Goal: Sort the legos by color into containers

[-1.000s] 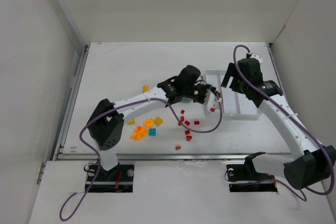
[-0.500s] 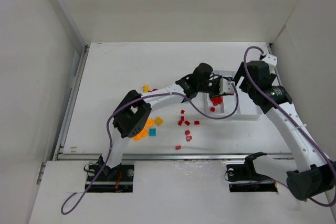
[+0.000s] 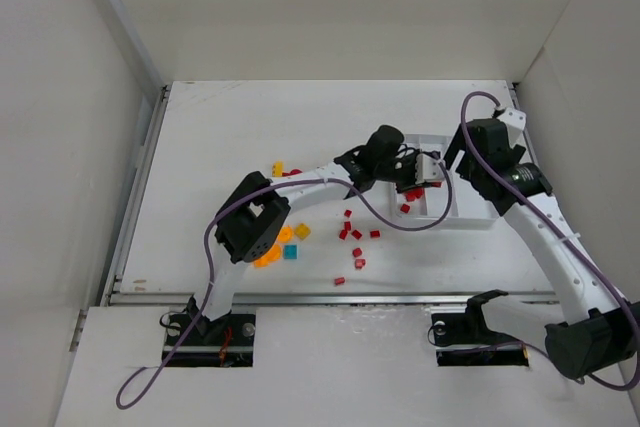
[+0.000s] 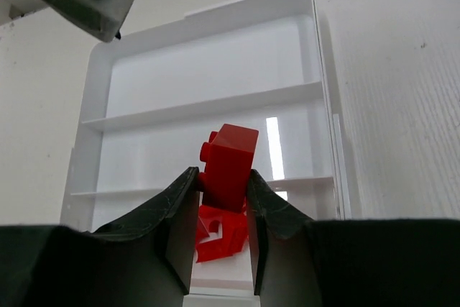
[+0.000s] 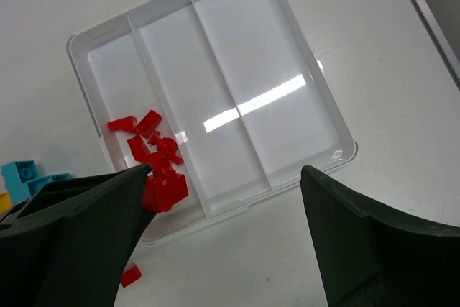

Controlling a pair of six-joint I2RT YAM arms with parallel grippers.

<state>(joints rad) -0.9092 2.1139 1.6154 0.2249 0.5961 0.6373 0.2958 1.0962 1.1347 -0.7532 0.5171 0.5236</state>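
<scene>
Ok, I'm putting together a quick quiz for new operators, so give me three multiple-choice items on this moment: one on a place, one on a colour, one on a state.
1. Which compartment of the tray holds the red bricks?
A. the end one on the left arm's side
B. the middle one
C. the end one on the right arm's side

2. What colour is the brick in the left gripper?
A. cyan
B. orange
C. red

3. How is the right gripper?
A. shut on a brick
B. open and empty
C. shut on the tray's rim

Answers:
1 A: the right wrist view shows them only in that end compartment, with the other two bare.
2 C: the left wrist view shows a red brick pinched in its jaws.
3 B: its jaws stand wide apart above the tray with nothing between them.
</scene>
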